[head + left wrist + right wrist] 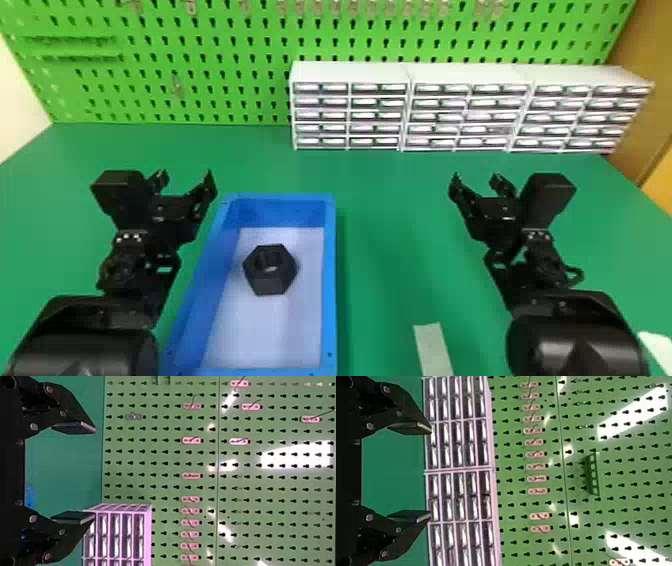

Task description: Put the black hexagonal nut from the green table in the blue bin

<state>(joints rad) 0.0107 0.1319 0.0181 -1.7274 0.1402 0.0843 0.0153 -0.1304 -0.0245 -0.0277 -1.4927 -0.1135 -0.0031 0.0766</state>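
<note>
The black hexagonal nut [270, 284] lies flat inside the blue bin [329, 280], its round hole facing up, on the pale floor between the long walls, nearer the far end. The bin is rectangular and open-topped, standing upright on the green tabletop [390, 225], its long sides running away from the robot.

The left arm [85, 335] and right arm [575, 335] come in from the head view's bottom edge, well apart, in a near-mirrored pose. The left hand [186, 178] and right hand [475, 180] point forward, level with each other. In each wrist view, two flat black fingers [73, 405] stand wide apart, tips angled inward.
</note>
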